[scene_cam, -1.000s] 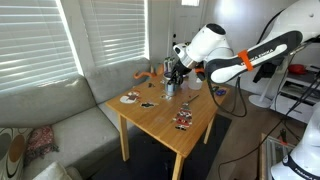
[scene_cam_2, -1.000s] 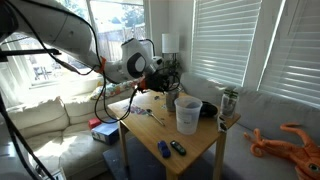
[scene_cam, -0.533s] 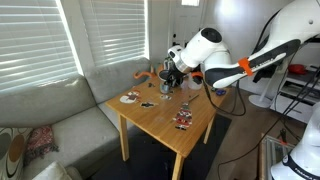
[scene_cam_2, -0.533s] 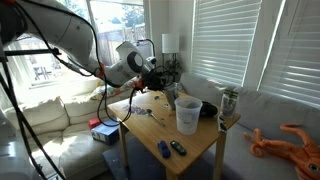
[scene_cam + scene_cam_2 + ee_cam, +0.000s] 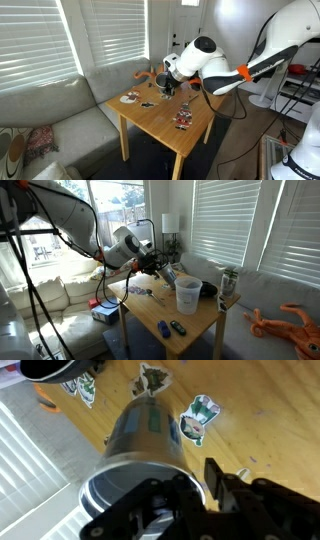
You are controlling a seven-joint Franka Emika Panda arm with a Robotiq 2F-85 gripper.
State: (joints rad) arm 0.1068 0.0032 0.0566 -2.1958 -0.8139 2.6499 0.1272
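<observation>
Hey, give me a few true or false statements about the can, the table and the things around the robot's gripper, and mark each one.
1. The gripper is closed on a metal can. True.
2. The table has a glass top. False: it is wooden.
3. An orange octopus toy lies on the sofa beside the table. True.
4. The white cup lies on its side. False: it stands upright on the table.
</observation>
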